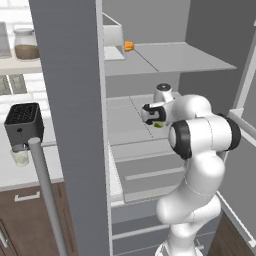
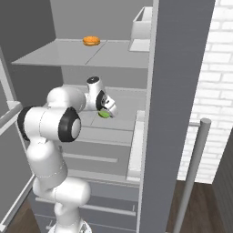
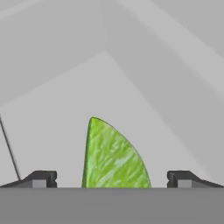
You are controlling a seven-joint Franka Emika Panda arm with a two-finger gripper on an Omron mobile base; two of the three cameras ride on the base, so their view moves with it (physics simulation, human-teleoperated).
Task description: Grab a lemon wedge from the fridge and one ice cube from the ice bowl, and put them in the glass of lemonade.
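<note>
Setting: grey fridge (image 1: 70,100) interior with its door swung open, flat pale shelves and 2 drawer fronts below; a brick wall and a desk with a black toaster (image 1: 22,122) lie off to the left.
Step in hand: you are on the first pick, the lemon wedge (image 3: 114,158); ice and glass are not yet dealt with.
Wedge position: it lies on the middle fridge shelf (image 2: 123,107), right under the gripper (image 3: 112,179) and between its 2 fingertips (image 3: 41,178) in the hand view.
Gripper state: spread wide, a tip on each side of the wedge with clear gaps, pinching nothing.
Next move, as I judge it: lower a little more if needed, then close squarely on the wedge's flat faces; it is thin, so keep it centred.
Wedge look: green-yellow, streaky pulp texture, 1 straight edge and 1 curved back, pointed top.
Shelf look: smooth, matte, featureless grey.
Other item: a small round orange thing (image 2: 91,41) on the upper shelf; leave it.
Glass of lemonade: small pale glass (image 1: 20,157) on the desk below the toaster.
</note>
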